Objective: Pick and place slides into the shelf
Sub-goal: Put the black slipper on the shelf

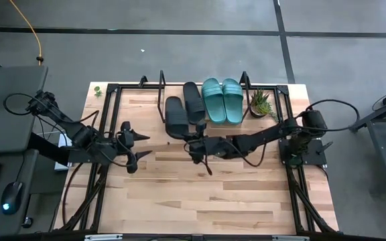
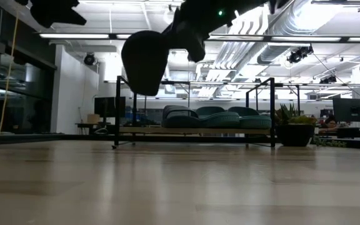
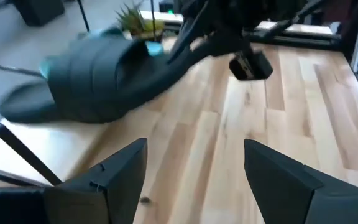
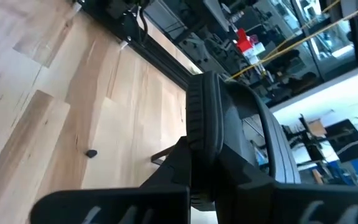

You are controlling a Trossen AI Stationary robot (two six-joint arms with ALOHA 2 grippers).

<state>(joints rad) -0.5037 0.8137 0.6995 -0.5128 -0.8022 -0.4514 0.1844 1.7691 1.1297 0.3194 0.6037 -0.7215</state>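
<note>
The last black slide point(image 1: 174, 117), clenched at its heel by the right gripper point(image 1: 196, 148) and held aloft just before the shelf point(image 1: 161, 100), should be eased level beside the shelved black slide point(image 1: 194, 102); left gripper point(image 1: 139, 143) is spread, empty.

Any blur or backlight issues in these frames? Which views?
Low view: ceiling strip lights backlight the scene, so the held black slide sandal and the right gripper read as silhouettes. Left wrist view: that sandal is smeared by blur; the open left gripper is sharp. High view: evenly lit, the low wooden shelf is clear.
</note>
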